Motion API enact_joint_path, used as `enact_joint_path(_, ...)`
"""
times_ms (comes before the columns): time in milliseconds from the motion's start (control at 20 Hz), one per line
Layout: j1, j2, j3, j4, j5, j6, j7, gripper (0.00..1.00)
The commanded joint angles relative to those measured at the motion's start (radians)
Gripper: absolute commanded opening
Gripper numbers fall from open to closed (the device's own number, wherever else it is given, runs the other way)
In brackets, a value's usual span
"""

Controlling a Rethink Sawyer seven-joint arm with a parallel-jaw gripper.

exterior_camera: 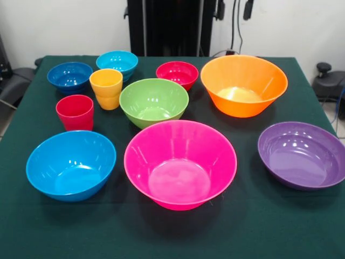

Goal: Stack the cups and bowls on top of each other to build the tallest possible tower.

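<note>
The bench (253, 226), covered in dark green cloth, carries eleven pieces, all upright, open side up, only the two yellow cups nested. No tower exists.

Large bowls: the pink bowl (180, 163) sits at front centre. The orange bowl (243, 84) stands behind it to the right, near the far edge. The purple bowl (302, 154) lies at the right edge, partly cut off by the frame, apart from the pink one.

Medium bowls: the blue bowl (71, 164) sits front left, close beside the pink bowl without visible contact. The green bowl (153, 102) stands just behind the pink bowl; from this angle the two rims appear to meet, and actual contact cannot be confirmed.

Small bowls: the red bowl (177, 74) stands behind the green one, between it and the orange bowl. The light blue bowl (117, 63) is at the far left centre, and the dark blue bowl (69, 76) stands beside it, further left.

Cups: the two nested yellow cups stand in front of the light blue bowl, overlapping it in view, just left of the green bowl. The red cup (75, 112) stands in front of the dark blue bowl, behind the blue medium bowl.

The tool cannot be made out in the picture; its state cannot be told.
</note>
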Motion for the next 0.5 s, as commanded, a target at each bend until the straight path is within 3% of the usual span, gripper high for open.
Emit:
enact_joint_path(50,-0.027,0.165,0.083,-0.055,-0.024,-0.073,0.104,1.00)
enact_joint_path(500,-0.039,0.232,0.082,-0.103,-0.045,-0.095,0.086,1.00)
